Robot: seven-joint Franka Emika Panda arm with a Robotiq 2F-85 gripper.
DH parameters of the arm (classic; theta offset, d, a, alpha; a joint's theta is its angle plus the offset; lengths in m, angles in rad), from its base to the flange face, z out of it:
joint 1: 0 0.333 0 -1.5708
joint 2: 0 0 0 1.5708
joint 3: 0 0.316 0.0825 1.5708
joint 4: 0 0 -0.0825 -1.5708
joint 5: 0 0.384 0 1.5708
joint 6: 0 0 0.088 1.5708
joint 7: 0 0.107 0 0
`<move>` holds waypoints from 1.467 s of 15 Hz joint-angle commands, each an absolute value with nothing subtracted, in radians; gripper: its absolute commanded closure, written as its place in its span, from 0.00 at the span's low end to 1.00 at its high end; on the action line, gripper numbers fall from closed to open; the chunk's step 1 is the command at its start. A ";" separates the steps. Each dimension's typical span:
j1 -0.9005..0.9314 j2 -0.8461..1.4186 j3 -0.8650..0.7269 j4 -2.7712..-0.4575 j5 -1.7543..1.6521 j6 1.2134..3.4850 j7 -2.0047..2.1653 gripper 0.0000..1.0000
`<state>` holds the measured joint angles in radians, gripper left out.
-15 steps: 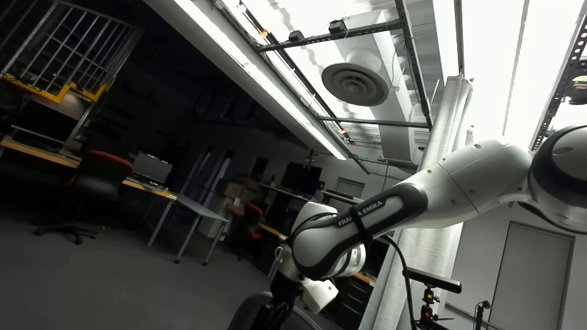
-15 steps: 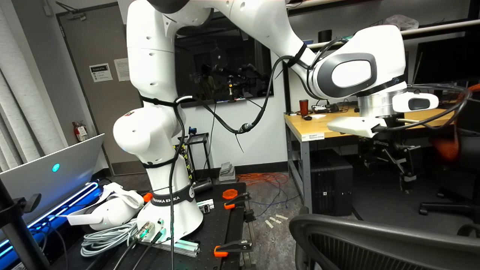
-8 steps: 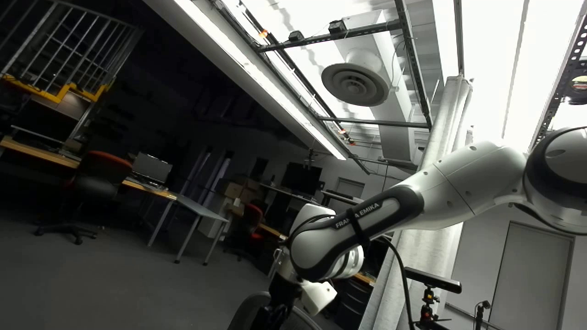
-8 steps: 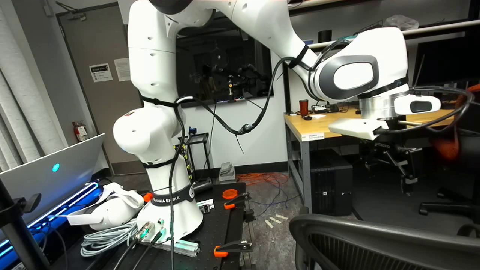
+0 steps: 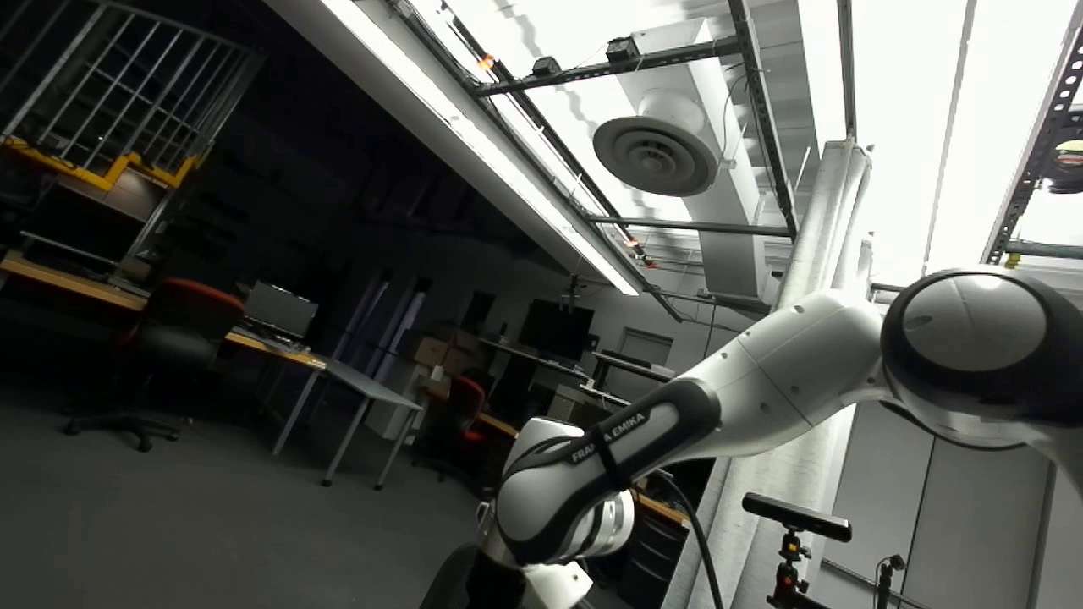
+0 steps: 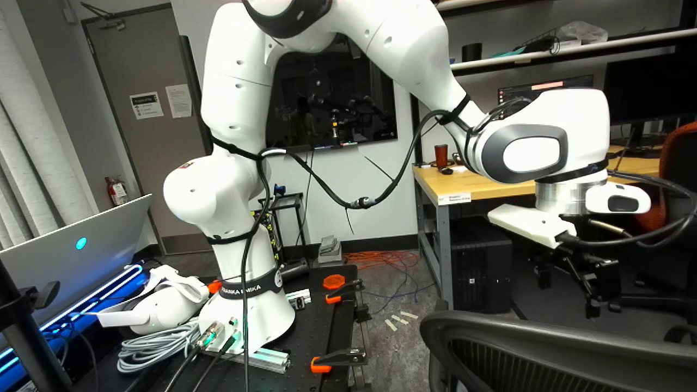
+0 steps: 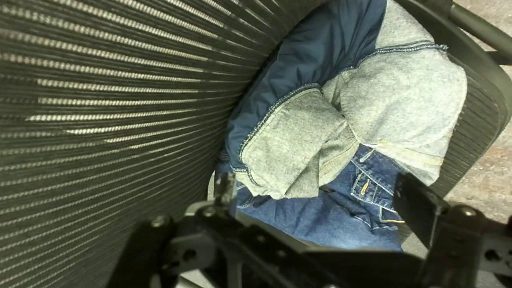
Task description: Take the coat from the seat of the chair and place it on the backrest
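The coat [image 7: 296,148] lies crumpled on the chair's seat [image 7: 480,116] in the wrist view, blue denim with pale grey inner folds. It is hidden in both exterior views. The backrest [image 7: 112,120] fills the left of the wrist view as dark ribbed mesh. Its dark rounded top edge [image 6: 544,326] shows in an exterior view, and part of it [image 5: 448,579] shows low in an exterior view. My gripper [image 7: 320,192] is open, pointing down above the coat, with nothing between its fingers. It also shows in an exterior view [image 6: 569,288], beyond the backrest's top edge.
A wooden desk [image 6: 479,185] with a black computer tower [image 6: 479,267] beneath stands behind the arm. An orange-and-black office chair [image 6: 680,163] is at the far right. The arm's black base table [image 6: 321,326] holds cables, a headset [image 6: 169,305] and clamps.
My arm and gripper have moved down, mostly in the last half second. The gripper stays open. The chair has not moved.
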<state>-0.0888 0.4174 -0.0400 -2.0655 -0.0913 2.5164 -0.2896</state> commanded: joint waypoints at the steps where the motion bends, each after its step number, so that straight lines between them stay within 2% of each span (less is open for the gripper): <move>1: -0.127 0.538 -0.001 -1.969 -0.053 2.547 -0.335 0.00; 9: -0.138 0.717 0.026 -1.878 -0.073 2.592 -0.319 0.01; 15: -0.130 0.843 0.012 -1.782 -0.101 2.668 -0.310 0.08; 19: -0.132 0.910 0.019 -1.720 -0.107 2.709 -0.310 0.05; 20: -0.132 0.922 0.019 -1.706 -0.108 2.710 -0.309 0.08; 21: -0.137 0.932 0.025 -1.692 -0.101 2.700 -0.309 0.23; 22: -0.136 0.941 0.022 -1.680 -0.101 2.702 -0.305 0.33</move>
